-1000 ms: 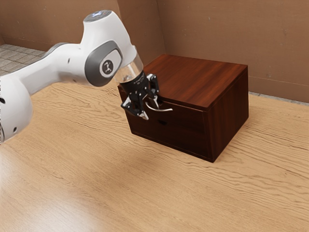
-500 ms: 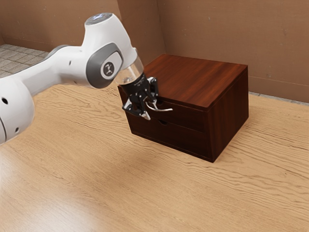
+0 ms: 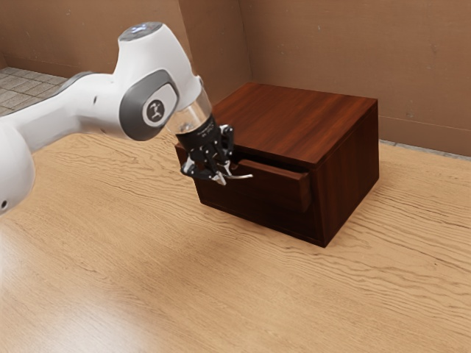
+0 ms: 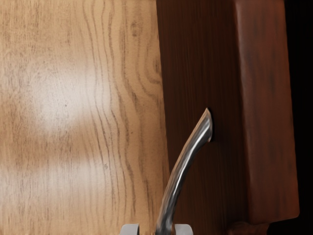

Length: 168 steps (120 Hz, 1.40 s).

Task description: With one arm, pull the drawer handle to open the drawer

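Your white arm point(image 3: 110, 103) reaches in from the exterior view's left, low over a pale wooden table point(image 3: 221, 287). Its black gripper point(image 3: 215, 170) sits against the front of a dark wooden cabinet point(image 3: 309, 121), which stands on the table toward the exterior view's right. The fingers are closed in a pinch on the drawer handle point(image 3: 239, 176), a thin curved silver bar. They grip the end of the bar nearer the arm, and the rest of it sticks out past them toward the exterior view's right.

The drawer point(image 3: 276, 190) is the upper part of the cabinet's front. It stands partly out of the cabinet. Its front panel sits forward of the cabinet's face, and a dark gap shows behind its top edge. The lower part of the cabinet's front stays flush beneath it.

In the wrist view, the drawer handle point(image 4: 188, 156) curves away from the hand and meets the dark drawer front point(image 4: 195, 73) at its far end. Two pale fingertips point(image 4: 129, 229) flank the bar's near end at the picture's edge. The table's light grain point(image 4: 73, 122) lies beside the drawer front.

Behind the cabinet, a plain brown wall point(image 3: 368, 44) closes the scene.
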Each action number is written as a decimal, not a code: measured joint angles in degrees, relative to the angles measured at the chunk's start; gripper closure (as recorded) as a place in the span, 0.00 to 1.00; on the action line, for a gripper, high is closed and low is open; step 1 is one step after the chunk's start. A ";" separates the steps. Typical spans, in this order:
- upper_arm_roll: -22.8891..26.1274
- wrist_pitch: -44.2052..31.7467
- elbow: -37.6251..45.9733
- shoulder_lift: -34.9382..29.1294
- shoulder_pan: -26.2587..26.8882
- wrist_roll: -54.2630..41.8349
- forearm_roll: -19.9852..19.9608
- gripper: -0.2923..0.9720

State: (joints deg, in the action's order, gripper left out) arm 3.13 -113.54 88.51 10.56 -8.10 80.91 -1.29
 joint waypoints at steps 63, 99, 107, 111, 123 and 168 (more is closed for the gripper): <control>-0.07 -3.42 8.59 -6.47 0.03 0.17 0.04 0.78; -0.05 -3.89 12.90 -9.73 -0.15 0.35 0.14 0.78; -0.22 -3.94 13.78 -10.51 -0.03 0.38 0.14 0.78; 0.06 -3.95 14.24 -10.90 -0.34 0.40 0.15 0.78; 0.02 -3.99 15.66 -12.18 -0.39 0.45 0.15 0.78; -0.02 -4.04 20.31 -16.21 -0.52 0.90 0.15 0.78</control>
State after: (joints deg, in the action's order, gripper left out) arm 3.11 -117.57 108.82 -5.64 -8.62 81.81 -1.14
